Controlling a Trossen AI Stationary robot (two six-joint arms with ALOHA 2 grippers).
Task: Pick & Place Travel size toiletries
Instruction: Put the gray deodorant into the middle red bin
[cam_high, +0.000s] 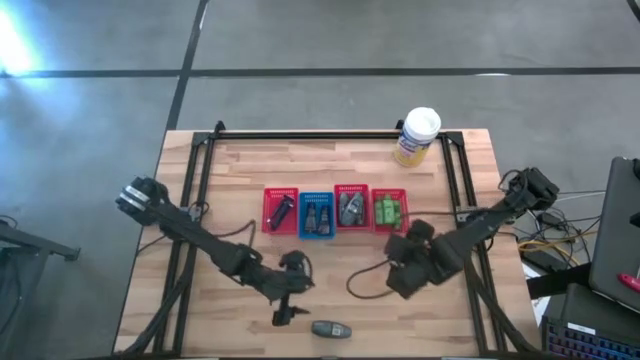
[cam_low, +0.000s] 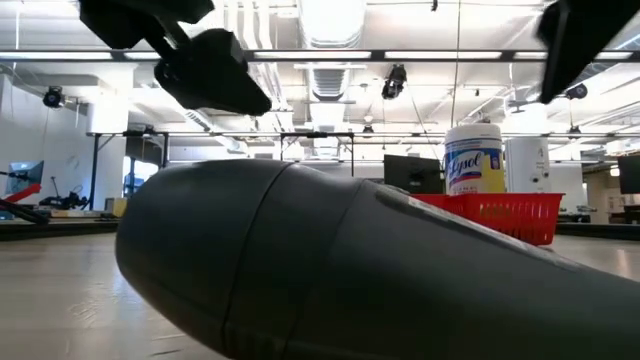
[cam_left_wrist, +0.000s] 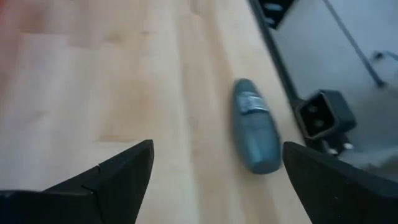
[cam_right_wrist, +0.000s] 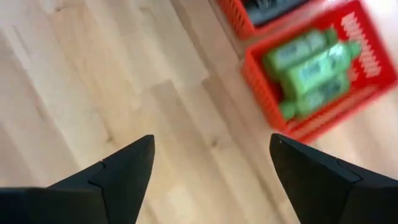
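Note:
A grey oval bottle lies on its side on the wood near the table's near edge; it shows in the left wrist view and fills the low view. My left gripper is open and empty, just left of it. My right gripper is open and empty, on the near side of the red basket holding the three green bottles. Three more baskets stand in the row: red with a dark item, blue and red with grey and dark bottles.
A white-and-yellow canister stands at the table's far right. A dark cable loops on the wood by the right arm. The dark table frame edge and a black box lie just on the near side of the grey bottle.

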